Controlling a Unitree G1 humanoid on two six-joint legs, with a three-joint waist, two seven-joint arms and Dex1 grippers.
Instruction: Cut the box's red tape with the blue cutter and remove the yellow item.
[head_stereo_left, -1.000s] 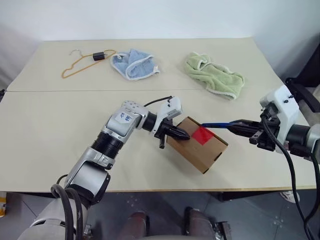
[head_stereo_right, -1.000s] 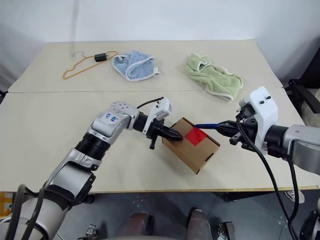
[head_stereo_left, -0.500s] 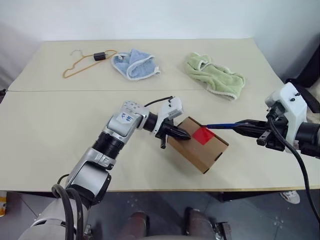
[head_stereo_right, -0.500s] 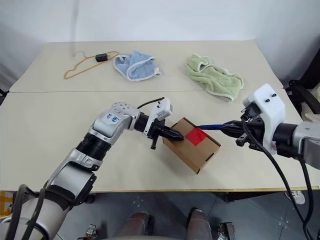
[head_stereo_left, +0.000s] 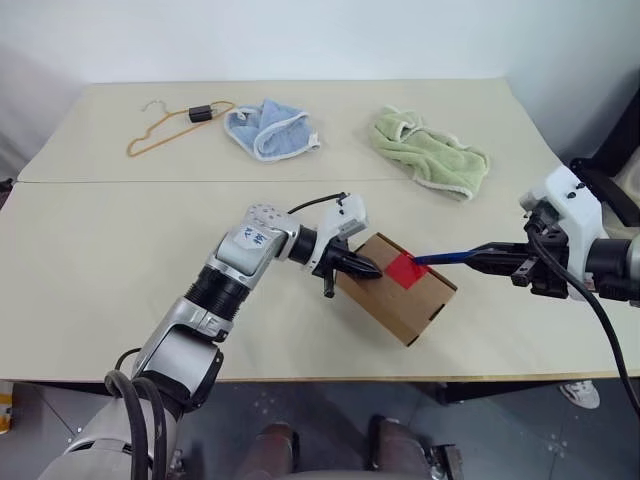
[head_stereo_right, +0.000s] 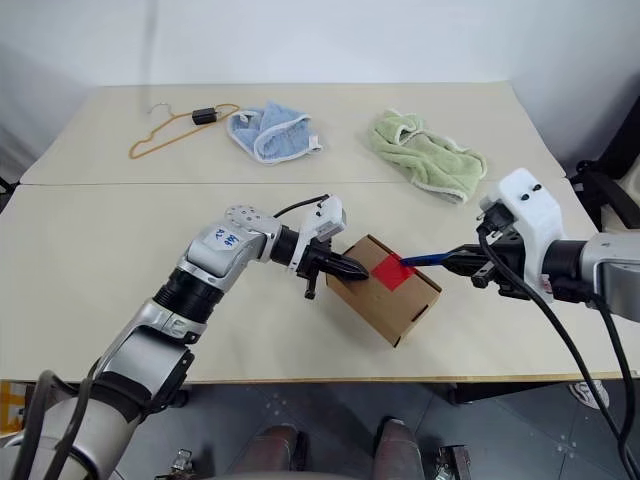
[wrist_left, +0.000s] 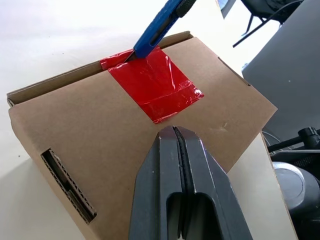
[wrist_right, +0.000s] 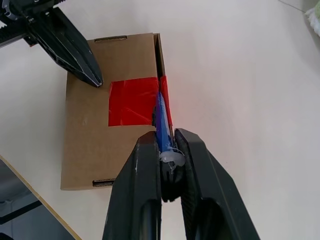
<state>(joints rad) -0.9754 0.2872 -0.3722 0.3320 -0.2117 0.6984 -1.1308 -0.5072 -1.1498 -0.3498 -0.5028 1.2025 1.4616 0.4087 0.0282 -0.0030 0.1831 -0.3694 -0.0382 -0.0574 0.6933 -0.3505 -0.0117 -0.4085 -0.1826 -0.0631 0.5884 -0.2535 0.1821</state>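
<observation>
Box (head_stereo_left: 400, 297): brown carton on the desk (head_stereo_left: 90, 260), lying at a slant near its front edge, flaps shut.
Red tape (wrist_left: 152, 83): patch on the box's top face, folding over the far edge where the flap seam runs; it looks partly cut.
Left hand (head_stereo_left: 366, 268): fingers pressed together, holding nothing, tip pushed down on the box's top just beside the tape, probably to pin the carton against the blade's drag.
Right hand (head_stereo_right: 470, 266): closed around the blue cutter (wrist_right: 161, 122), off the box's right side, held well above the desk so the tool comes in slanting down.
Cutter tip: touching the tape at the box's far edge, set on the seam.
Stage: the cut seems under way.
Yellow item: presumably inside the box.
Beyond the box: green towel (head_stereo_left: 430, 150), blue cloth (head_stereo_left: 268, 128), orange hanger (head_stereo_left: 170, 125), all well apart from it.
</observation>
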